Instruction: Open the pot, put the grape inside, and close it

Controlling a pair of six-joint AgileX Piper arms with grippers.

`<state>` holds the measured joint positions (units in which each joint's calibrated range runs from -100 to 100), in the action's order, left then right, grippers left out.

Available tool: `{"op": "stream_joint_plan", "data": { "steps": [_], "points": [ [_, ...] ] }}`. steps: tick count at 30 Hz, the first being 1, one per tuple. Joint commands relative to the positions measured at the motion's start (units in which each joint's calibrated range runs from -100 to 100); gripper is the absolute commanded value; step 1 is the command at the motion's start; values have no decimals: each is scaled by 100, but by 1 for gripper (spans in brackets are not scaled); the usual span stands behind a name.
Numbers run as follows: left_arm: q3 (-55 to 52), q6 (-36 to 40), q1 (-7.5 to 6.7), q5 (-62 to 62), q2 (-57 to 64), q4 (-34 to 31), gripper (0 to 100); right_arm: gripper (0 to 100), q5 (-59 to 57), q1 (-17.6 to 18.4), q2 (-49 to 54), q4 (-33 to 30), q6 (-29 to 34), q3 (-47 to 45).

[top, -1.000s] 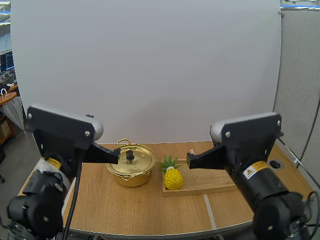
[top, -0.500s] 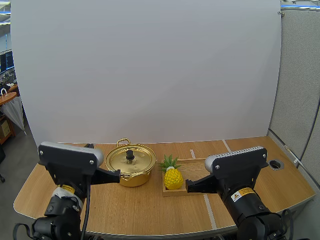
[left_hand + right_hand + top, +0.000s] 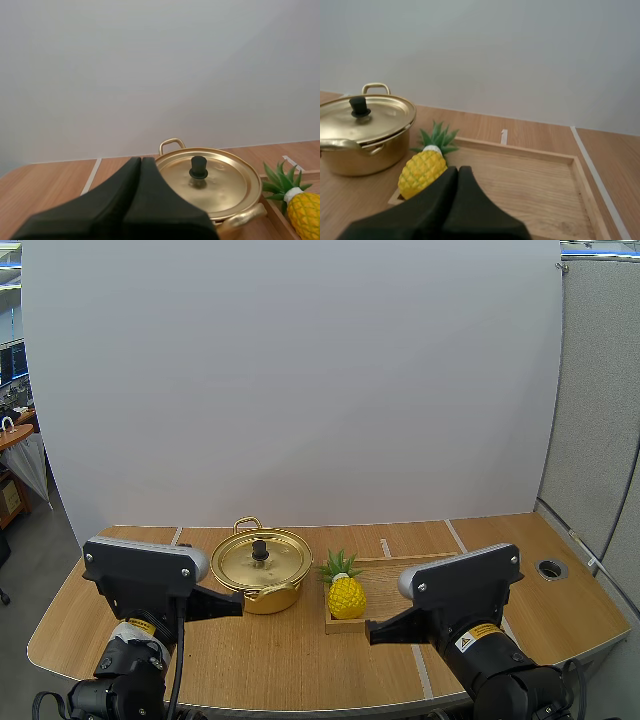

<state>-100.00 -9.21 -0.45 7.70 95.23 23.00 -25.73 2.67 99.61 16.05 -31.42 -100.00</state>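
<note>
The desk [image 3: 250, 655] holds a shut pot [image 3: 265, 598] and a pineapple [image 3: 346, 597]. Left fingers [image 3: 120, 210] and right fingers [image 3: 445, 215], clenched empty, just dropped low to start.

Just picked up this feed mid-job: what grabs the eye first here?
A shiny gold pot, lid on, black knob on top, sits left of centre on the table. Right beside it a yellow pineapple rests on the near left corner of a wooden tray. The left gripper and right gripper hang shut and empty, short of both.

Black left pincer [image 3: 239, 602] and right pincer [image 3: 371, 634] join grey-capped housings [image 3: 140, 565] bearing yellow warning labels [image 3: 468, 643].
</note>
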Motion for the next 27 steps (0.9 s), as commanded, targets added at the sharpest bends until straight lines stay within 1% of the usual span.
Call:
{"op": "stream_joint_plan", "data": {
  "steps": [1,4,7,9,10,13,18,20,22,23,25,27],
  "points": [
    [0,58,24,49,285,118,0,0,-208,-33,39,-131,-16,0],
    [0,58,56,277,477,118,0,0,-208,-32,39,-131,1,0],
    [0,150,56,951,477,118,0,0,-278,-32,39,-131,16,0],
    [0,150,56,1659,477,75,0,0,-629,-62,39,-131,16,0],
    [0,150,56,1777,477,6,0,0,-670,-68,39,-131,16,0],
    [0,175,97,1824,477,-245,0,0,-670,-166,39,-131,16,0],
    [0,429,152,2023,477,-282,0,0,-708,-248,39,-141,214,0],
    [0,837,152,2023,477,-537,0,0,-708,-256,39,-141,214,0],
    [0,1481,152,1979,477,-1061,0,0,-708,-256,39,-141,214,0],
    [0,2026,152,1977,477,-1531,0,0,-708,-256,39,-141,214,0],
    [0,2813,152,1977,477,-2230,0,0,-708,-256,39,-141,223,0],
    [0,3195,152,1977,477,-2607,0,0,-708,-256,39,-141,231,0]
  ]
}}
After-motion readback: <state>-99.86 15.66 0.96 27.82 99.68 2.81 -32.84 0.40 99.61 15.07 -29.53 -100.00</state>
